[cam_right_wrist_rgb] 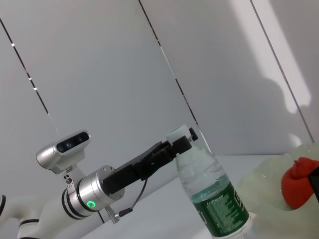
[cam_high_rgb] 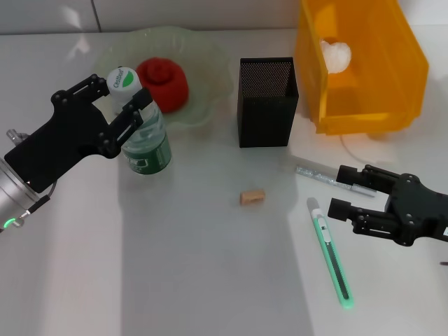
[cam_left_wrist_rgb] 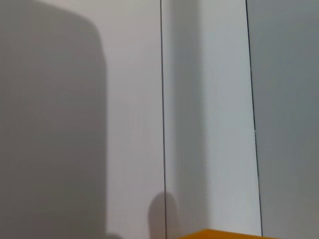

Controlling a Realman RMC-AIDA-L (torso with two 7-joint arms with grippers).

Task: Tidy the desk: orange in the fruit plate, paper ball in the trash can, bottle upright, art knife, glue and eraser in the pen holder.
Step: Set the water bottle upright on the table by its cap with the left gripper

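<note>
Left gripper [cam_high_rgb: 124, 112]: in the upper left of the head view, its fingers are closed around the neck of the bottle, just under the cap
Bottle [cam_high_rgb: 143, 136]: stands upright on the desk, with a green label and a white cap; it is just in front of the fruit plate and touches its near rim in the picture
Fruit plate [cam_high_rgb: 203, 66]: pale green, at the top of the frame left of centre; a red fruit [cam_high_rgb: 164, 82] lies in it, directly behind the bottle
Pen holder [cam_high_rgb: 267, 101]: black mesh box, upper centre, between the plate and the trash can
Trash can [cam_high_rgb: 399, 63]: orange bin in the upper right; the white paper ball [cam_high_rgb: 336, 54] is already inside
Right gripper [cam_high_rgb: 348, 190]: at the right edge, lower half, fingers spread wide and holding nothing; it is between the glue and the art knife
Glue [cam_high_rgb: 329, 177]: thin stick lying flat, right of centre, below the trash can
Art knife [cam_high_rgb: 330, 253]: green, lies flat in the lower right, just beside the right gripper
Eraser [cam_high_rgb: 253, 197]: small tan block at the centre, well apart from both grippers
Desk [cam_high_rgb: 196, 280]: white surface
</note>
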